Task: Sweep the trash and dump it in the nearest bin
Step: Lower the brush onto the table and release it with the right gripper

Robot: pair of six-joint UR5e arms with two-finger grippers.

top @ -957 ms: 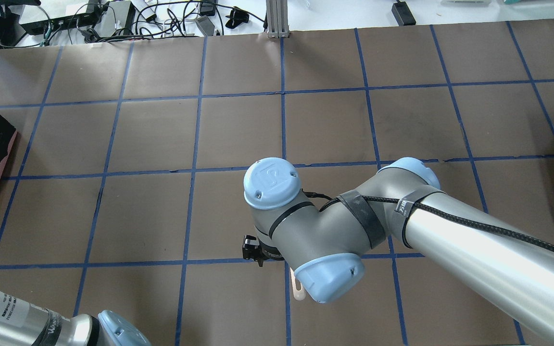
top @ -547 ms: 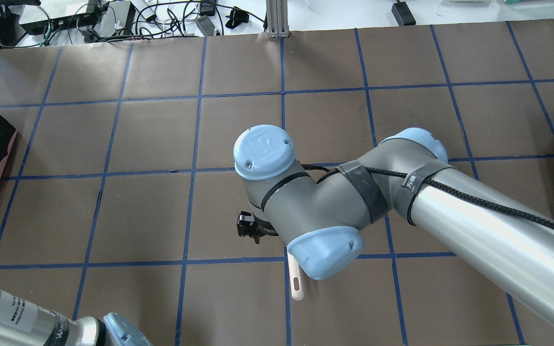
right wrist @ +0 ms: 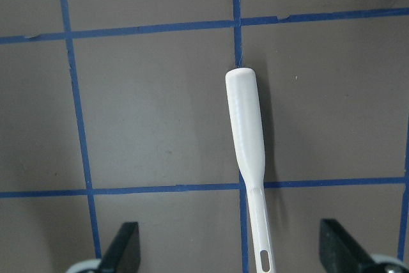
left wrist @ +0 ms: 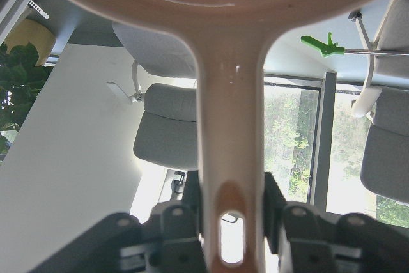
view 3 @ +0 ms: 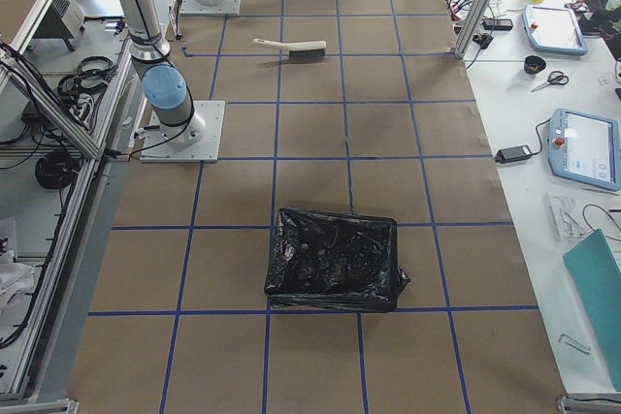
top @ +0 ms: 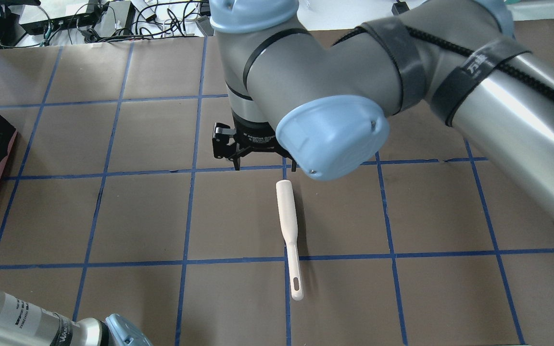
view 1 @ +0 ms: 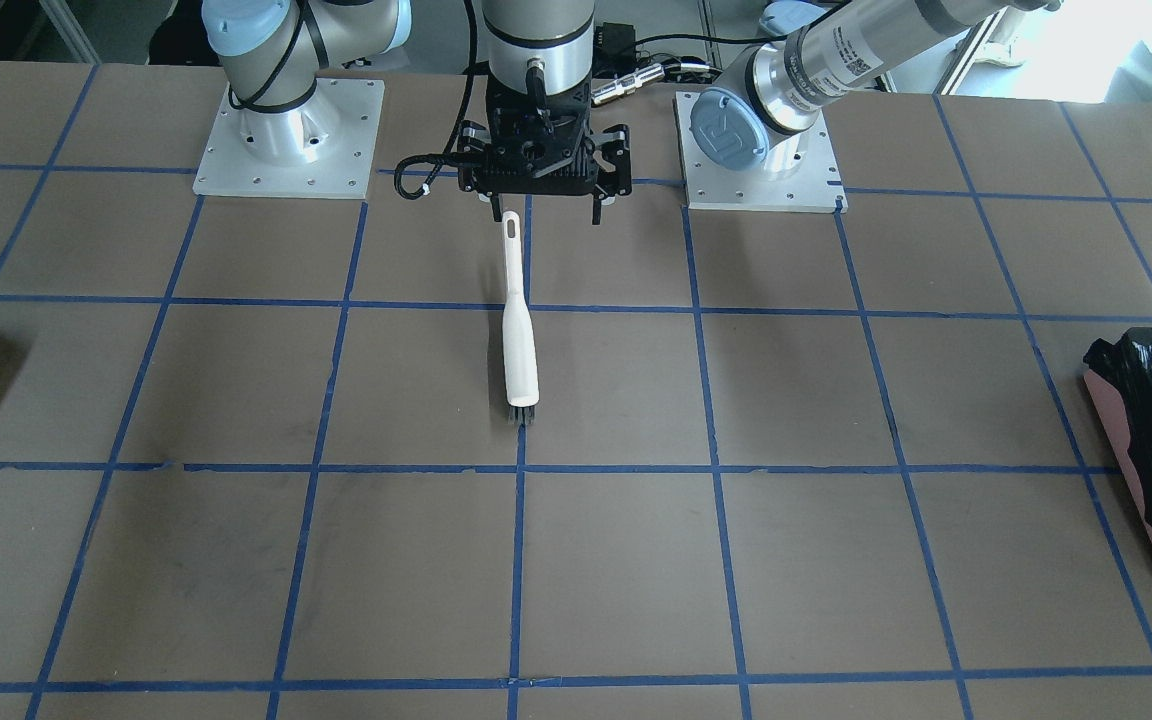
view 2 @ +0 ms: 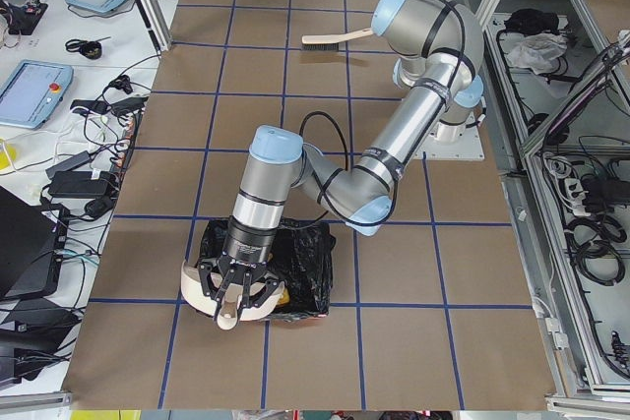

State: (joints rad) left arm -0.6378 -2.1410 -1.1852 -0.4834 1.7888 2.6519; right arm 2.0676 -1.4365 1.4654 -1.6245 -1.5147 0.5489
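The right arm is reaching over the middle of the desk (top: 137, 216) with its wrist pointing straight down. The right hand (view 1: 539, 205) is hanging above the surface, its two fingers spread wide and gripping nothing. Below it the white brush (top: 286, 216) is lying flat along a blue tape line (view 1: 236, 467). Its slotted handle end is under the hand and its dark bristles are pointing away from the robot.

The left arm is folding down at the desk's left end. The left hand (view 2: 234, 287) is clamping the dustpan (left wrist: 230, 126) by its narrow handle, with a finger (left wrist: 182, 218) pressing on each side. The pan is hanging over the near rim of the bin (view 2: 305, 243), which is sitting on the desk at that end. A small yellow piece of trash (view 2: 280, 294) is showing at the pan's edge, though whether it is lying in the pan or on the bag cannot be told.

Brown matte sheeting is covering the desk, and blue tape is dividing it into squares. Grey chairs (left wrist: 169, 126) and a sunlit window (left wrist: 291, 139) are showing past the pan. The pan is smooth cream plastic, and the bin's black liner is crinkling and shining. A black container (view 3: 335, 259) is sitting at the desk's right end.
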